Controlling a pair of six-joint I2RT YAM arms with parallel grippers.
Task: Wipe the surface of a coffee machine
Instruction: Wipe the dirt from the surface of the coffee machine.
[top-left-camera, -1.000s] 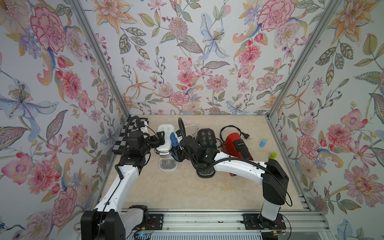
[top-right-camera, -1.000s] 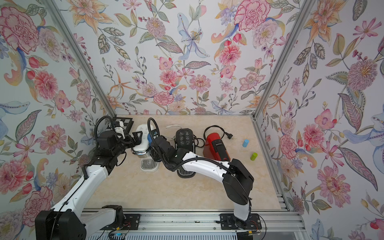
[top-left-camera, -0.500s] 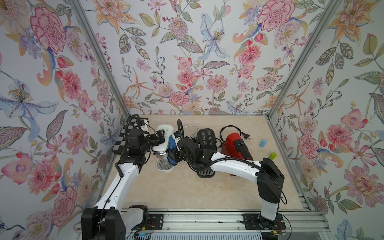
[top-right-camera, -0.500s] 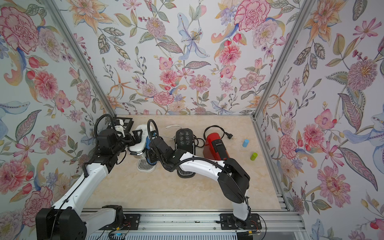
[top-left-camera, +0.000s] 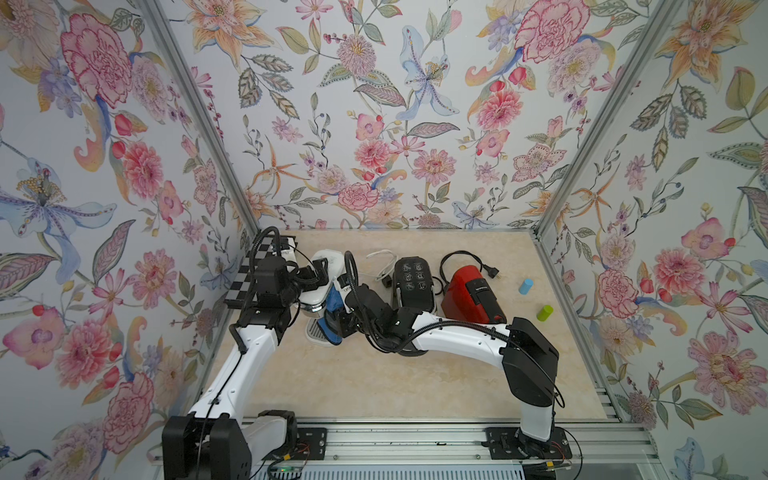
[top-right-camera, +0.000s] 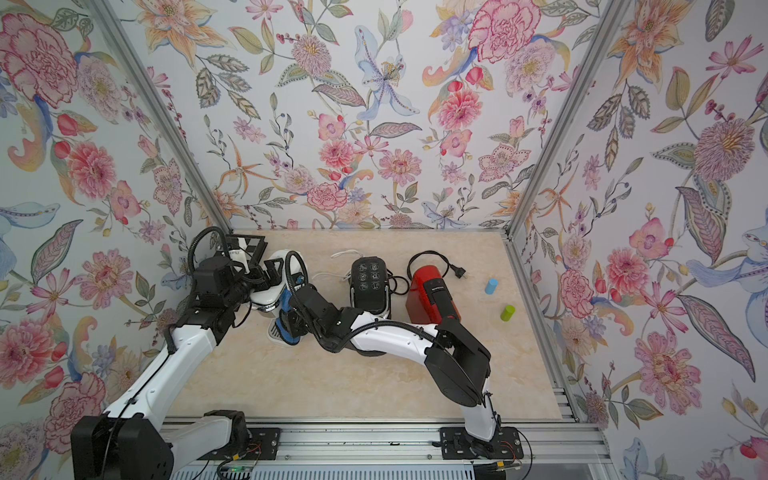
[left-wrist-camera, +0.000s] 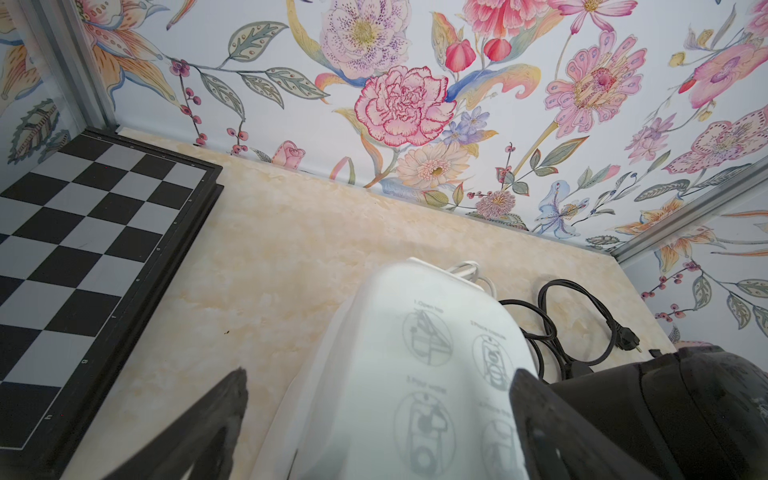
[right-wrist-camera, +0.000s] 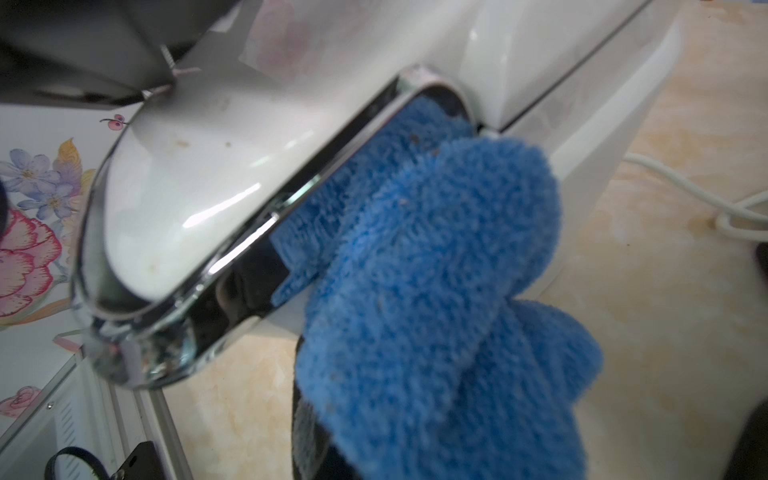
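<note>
1. The white coffee machine (top-left-camera: 330, 257) stands at the left rear of the surface (top-left-camera: 374, 382), just beside a chessboard (left-wrist-camera: 83, 249) and to the left of a black machine (top-left-camera: 411, 282) and a red machine (top-left-camera: 469, 295).
2. Its long axis runs from the back wall toward the robot's rail. The drip tray (top-left-camera: 316, 332) and the chrome-rimmed brewing head face the rail, and its white cord trails off behind it.
3. The left claw (left-wrist-camera: 380, 382) is spread wide, one finger on either side of the machine's lid. One finger stands clear of the white shell; whether the other touches it I cannot tell.
4. The right claw (top-left-camera: 338, 320) is clenched on a blue cloth (right-wrist-camera: 436, 291). The cloth is pressed against the machine's right flank and tucked up under the chrome rim.
5. In both top views the left claw and wrist cover part of the machine's left side, but much of its white top still shows.
6. In the right wrist view the cloth hides the right claw's fingers entirely.
7. The printed diagrams on the lid are too blurred to read in the left wrist view.
8. A blue cylinder (top-left-camera: 525, 286) and a green cylinder (top-left-camera: 544, 312) lie well apart from the machine, near the right wall.
</note>
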